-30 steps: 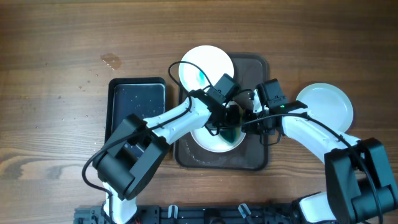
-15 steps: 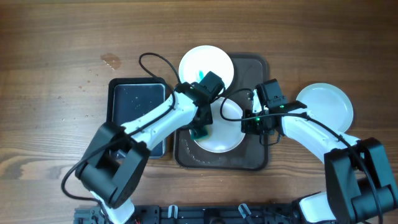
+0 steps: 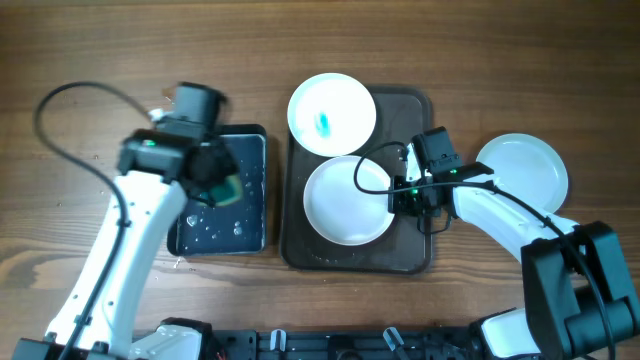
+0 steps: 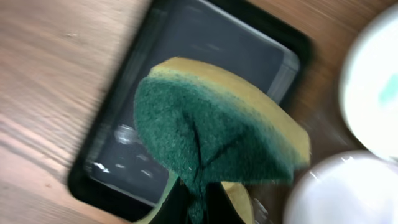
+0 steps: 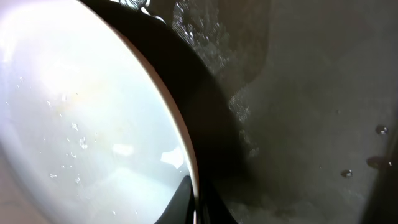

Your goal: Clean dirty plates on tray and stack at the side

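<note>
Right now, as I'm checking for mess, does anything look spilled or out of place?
Yes. The upper plate carries a teal smear and overhangs the brown tray's far edge. A small stain marks the bare table just beyond the black tray.

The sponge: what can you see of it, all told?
The sponge has a yellow foam body and a dark green scouring face turned toward the wrist camera. It is bent into a fold, pinched at its lower edge by the left fingers. It is over the wet black tray; it does not touch the tray.
</note>
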Robot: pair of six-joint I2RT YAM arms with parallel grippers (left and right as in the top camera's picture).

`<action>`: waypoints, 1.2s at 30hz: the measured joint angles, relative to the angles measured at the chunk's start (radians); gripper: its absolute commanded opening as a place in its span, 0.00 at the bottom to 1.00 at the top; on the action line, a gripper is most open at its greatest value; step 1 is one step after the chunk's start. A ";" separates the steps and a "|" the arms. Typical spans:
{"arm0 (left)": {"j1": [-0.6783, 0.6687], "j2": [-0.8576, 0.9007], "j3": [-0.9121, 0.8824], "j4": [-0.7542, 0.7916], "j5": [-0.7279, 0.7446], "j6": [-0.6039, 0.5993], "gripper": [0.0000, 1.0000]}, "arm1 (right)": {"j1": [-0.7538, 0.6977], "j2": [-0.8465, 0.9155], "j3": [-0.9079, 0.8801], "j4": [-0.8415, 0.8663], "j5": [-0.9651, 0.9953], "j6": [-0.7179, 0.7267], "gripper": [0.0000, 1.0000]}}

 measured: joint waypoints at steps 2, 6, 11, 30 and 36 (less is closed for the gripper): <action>0.094 0.007 -0.056 0.055 0.009 0.034 0.04 | 0.000 0.003 0.000 0.016 0.000 0.000 0.04; 0.216 0.066 -0.218 0.225 0.089 0.084 0.15 | 0.000 0.006 -0.002 0.039 0.000 -0.001 0.04; 0.239 0.126 -0.274 0.236 0.171 0.114 0.66 | 0.000 0.006 0.034 -0.086 0.022 -0.015 0.04; 0.408 -0.211 -0.058 0.051 0.239 0.087 1.00 | 0.286 0.149 0.837 -0.705 0.143 -0.140 0.04; 0.435 -0.282 -0.058 0.034 0.242 0.084 1.00 | 0.401 0.409 1.075 -0.597 0.248 -0.113 0.04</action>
